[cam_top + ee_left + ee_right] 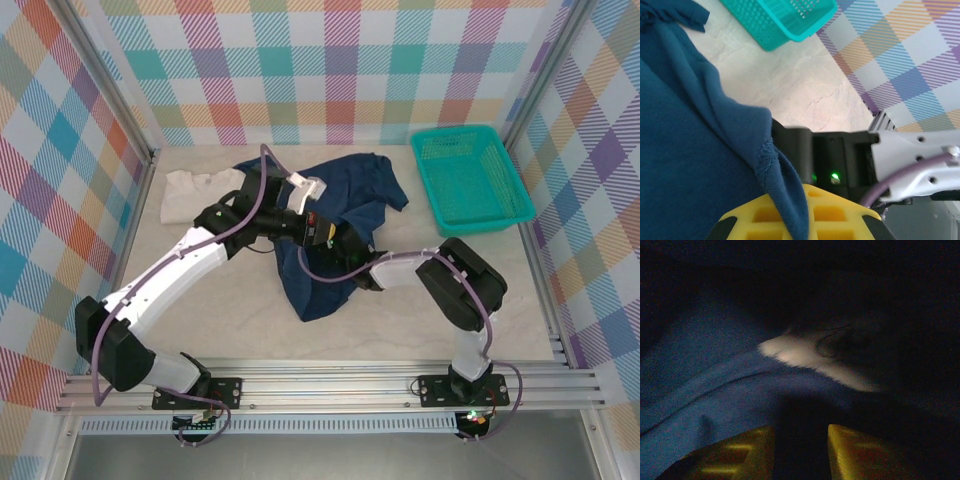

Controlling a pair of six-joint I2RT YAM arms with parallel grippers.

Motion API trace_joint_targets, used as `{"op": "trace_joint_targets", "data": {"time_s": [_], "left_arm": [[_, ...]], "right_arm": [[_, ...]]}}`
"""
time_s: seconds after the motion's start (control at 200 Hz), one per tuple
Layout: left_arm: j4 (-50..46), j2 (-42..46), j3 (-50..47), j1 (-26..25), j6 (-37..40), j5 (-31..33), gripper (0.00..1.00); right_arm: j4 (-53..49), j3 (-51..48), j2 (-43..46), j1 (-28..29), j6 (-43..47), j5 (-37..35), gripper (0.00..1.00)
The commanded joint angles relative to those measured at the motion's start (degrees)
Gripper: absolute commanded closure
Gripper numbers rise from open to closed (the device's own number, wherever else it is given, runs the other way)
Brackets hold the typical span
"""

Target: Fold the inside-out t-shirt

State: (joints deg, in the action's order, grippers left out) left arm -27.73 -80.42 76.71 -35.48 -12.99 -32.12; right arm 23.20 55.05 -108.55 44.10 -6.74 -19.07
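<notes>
T-shirt point(345, 185) lies crumpled mid-desk point(400, 320), with the basket point(468, 175) at 2 o'clock and the white shirt point(195, 190) at 10. Your left tool point(797, 220) is clenched on its hem; your right tool point(802, 450), fingers parted, sits at its middle.

Pale marbled table point(330, 335) — crumpled navy t-shirt point(355, 185), cream shirt point(190, 195), teal basket point(468, 175)
</notes>
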Motion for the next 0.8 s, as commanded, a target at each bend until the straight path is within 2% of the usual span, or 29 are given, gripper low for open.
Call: {"op": "trace_joint_targets", "data": {"time_s": [0.0, 0.225, 0.325, 0.43, 0.505, 0.71, 0.795], "left_arm": [[3.5, 3.1, 0.7, -0.4, -1.8, -2.4, 1.0], [2.0, 2.8, 2.5, -0.8, -0.4, -1.1, 1.0], [-1.8, 3.0, 3.4, -1.0, 1.3, 6.8, 1.0], [-4.5, 2.9, 3.5, -1.0, 1.6, 18.1, 1.0], [-5.3, 2.6, 3.2, -0.9, 2.3, 22.0, 1.0], [-2.4, 3.7, 1.4, -0.9, 2.5, 17.4, 1.0], [-1.7, 4.2, 1.3, -0.9, 2.4, 15.1, 1.0]], "right_arm": [[-6.2, 4.7, -2.8, -0.8, -2.7, 0.0, 0.65], [-14.2, 13.9, -7.4, -2.9, -4.1, 1.2, 0.61], [-13.0, 13.4, -6.7, -4.4, -2.7, 6.8, 0.59], [-9.4, 9.5, -3.7, -4.9, 0.7, 12.3, 0.56], [-8.0, 6.7, -1.5, -5.1, 2.1, 14.9, 0.54], [-6.9, 4.4, -0.3, -6.8, 1.3, 18.5, 0.52], [-8.4, 6.0, -1.2, -6.8, 1.1, 17.7, 0.53]]}}
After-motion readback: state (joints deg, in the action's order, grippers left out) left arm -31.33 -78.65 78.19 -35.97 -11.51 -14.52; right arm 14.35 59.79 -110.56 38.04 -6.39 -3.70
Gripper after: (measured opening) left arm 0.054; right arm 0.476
